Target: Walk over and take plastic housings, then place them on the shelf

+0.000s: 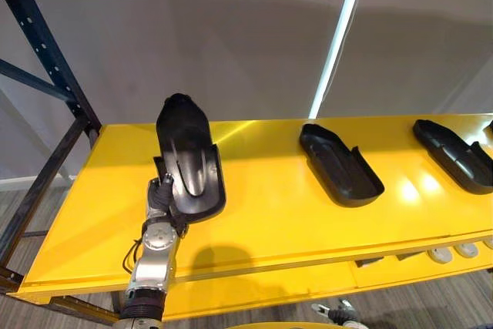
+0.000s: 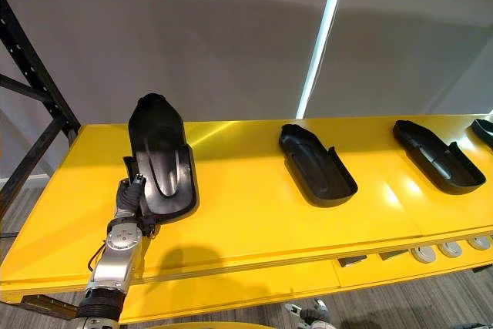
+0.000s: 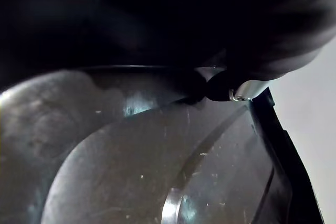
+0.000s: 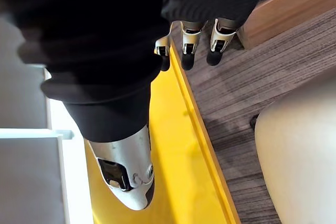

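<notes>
A long black plastic housing (image 1: 189, 159) is held over the left part of the yellow shelf (image 1: 269, 221), hollow side up. My left hand (image 1: 162, 199) grips its near left edge. In the left wrist view a dark fingertip (image 3: 223, 88) presses on the housing's glossy inner surface (image 3: 147, 161). Two more black housings (image 1: 339, 163) (image 1: 454, 156) lie further right on the shelf, and the tip of another (image 2: 487, 130) shows at the far right. My right hand (image 4: 185, 51) hangs relaxed and empty below the shelf's front edge, over the wood-pattern floor (image 4: 247, 98).
A dark metal rack upright (image 1: 46, 59) with braces stands at the shelf's left end. A grey wall with a bright vertical light strip (image 1: 339, 36) runs behind. Small white round parts (image 1: 454, 252) sit under the shelf's front right.
</notes>
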Robot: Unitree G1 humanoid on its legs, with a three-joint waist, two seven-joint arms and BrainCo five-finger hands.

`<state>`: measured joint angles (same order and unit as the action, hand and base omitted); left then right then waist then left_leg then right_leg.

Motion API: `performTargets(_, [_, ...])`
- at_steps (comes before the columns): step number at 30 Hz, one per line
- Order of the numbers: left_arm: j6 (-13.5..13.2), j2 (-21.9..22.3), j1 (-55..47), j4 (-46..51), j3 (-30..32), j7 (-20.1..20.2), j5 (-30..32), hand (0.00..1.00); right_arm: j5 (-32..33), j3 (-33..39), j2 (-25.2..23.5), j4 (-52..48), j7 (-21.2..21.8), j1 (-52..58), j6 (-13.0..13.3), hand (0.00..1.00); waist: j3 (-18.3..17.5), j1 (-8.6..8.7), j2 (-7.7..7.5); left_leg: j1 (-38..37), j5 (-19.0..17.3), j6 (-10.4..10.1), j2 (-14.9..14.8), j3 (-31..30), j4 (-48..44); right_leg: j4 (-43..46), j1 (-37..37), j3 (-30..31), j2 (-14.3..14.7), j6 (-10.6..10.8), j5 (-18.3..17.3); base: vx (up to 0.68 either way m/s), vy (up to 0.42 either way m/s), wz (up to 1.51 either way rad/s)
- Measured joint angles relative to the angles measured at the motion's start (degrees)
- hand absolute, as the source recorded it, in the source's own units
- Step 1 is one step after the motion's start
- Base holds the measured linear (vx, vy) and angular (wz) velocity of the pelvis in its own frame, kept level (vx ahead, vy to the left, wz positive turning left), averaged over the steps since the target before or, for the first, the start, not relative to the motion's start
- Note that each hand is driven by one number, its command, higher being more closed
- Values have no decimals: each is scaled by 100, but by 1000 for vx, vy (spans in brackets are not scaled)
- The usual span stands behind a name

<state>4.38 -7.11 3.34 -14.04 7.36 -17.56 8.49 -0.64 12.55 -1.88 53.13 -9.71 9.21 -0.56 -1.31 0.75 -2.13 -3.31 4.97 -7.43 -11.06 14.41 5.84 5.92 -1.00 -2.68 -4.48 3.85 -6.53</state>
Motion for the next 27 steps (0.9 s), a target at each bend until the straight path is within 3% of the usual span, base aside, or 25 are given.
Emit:
performTargets(10, [-93,438,-112,249,179,-165,17,0,-60,56,-23,-2,-4,-27,-7,0,2,-6,-15,-42,-20,-26,22,-23,3,-197,-196,-60,-18,88,38,38,4,4])
performTargets(20, [-131,479,-112,395,150,-387,18,0,-116,55,-17,4,-13,-27,-5,0,47,13,-7,-92,-31,-41,16,-13,4,-213,-295,-52,-15,88,40,28,0,1])
performTargets(27, [-127,600,-253,1468,-52,-665,494,0,-111,51,-7,119,-19,-44,30,0,67,-10,-67,-25,-49,-18,10,-15,4,-203,-278,-19,-9,102,33,-42,0,1])
